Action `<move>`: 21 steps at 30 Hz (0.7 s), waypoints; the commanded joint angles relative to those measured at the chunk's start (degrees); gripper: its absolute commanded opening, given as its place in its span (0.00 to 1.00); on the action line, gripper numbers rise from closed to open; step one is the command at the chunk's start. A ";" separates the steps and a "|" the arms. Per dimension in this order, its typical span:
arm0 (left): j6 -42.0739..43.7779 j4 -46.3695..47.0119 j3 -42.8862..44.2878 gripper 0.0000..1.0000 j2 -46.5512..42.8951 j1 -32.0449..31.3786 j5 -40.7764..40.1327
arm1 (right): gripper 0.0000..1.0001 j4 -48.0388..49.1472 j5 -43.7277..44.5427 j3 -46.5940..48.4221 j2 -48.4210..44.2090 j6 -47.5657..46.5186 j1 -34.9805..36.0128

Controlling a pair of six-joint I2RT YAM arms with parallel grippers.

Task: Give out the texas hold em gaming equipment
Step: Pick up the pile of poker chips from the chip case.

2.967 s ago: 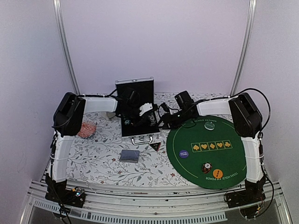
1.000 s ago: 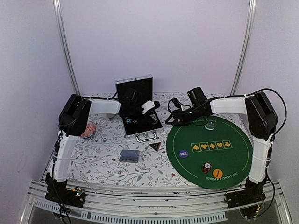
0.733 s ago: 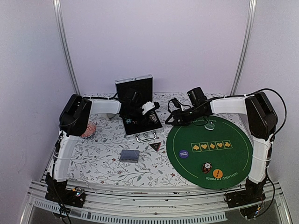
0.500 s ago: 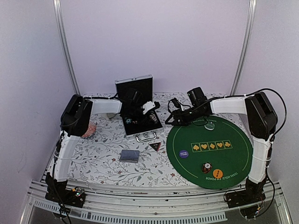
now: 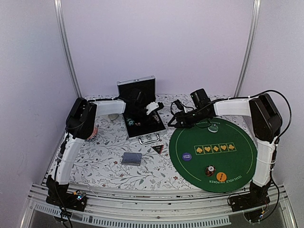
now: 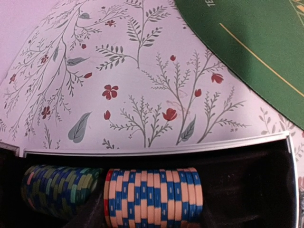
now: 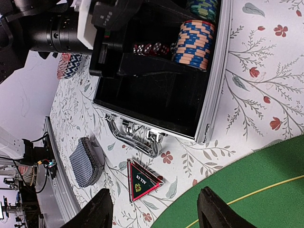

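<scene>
Chips: a row of blue-and-peach striped chips (image 6: 152, 194) lies on edge in the dark interior of the open metal case (image 7: 216, 85), just beside a green-and-blue row (image 6: 59, 187); the case sits at the far middle of the floral table (image 5: 104, 142), lid upright. The blue-grey-backed card deck (image 5: 131, 158) lies on the table nearer the arm bases; the dark triangular marker (image 5: 157, 149) lies between the case handle and the green mat (image 5: 237, 156). On the mat: a purple disc (image 5: 186, 156), an orange disc (image 5: 221, 176) and a short chip stack (image 5: 209, 169) just beside the orange one. The left gripper (image 5: 141, 115) reaches into the case; its jaws are parted. The right gripper (image 7: 156, 192) hangs by the mat's far-left edge, jaws spread, holding nothing.
</scene>
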 commanded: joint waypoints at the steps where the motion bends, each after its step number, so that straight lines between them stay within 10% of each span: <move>1: -0.42 -3.89 -0.18 0.31 1.49 0.60 1.94 | 0.63 0.05 -0.46 -0.47 -1.75 -0.76 -0.20; 5: -1.62 -2.04 -2.96 0.00 -2.20 0.80 4.02 | 0.63 -0.04 -0.34 -0.30 -1.99 -0.84 -0.21; 21: -22.13 12.42 -18.01 0.00 -21.77 2.65 12.34 | 0.63 -2.83 3.01 -0.38 -9.22 -2.36 -1.32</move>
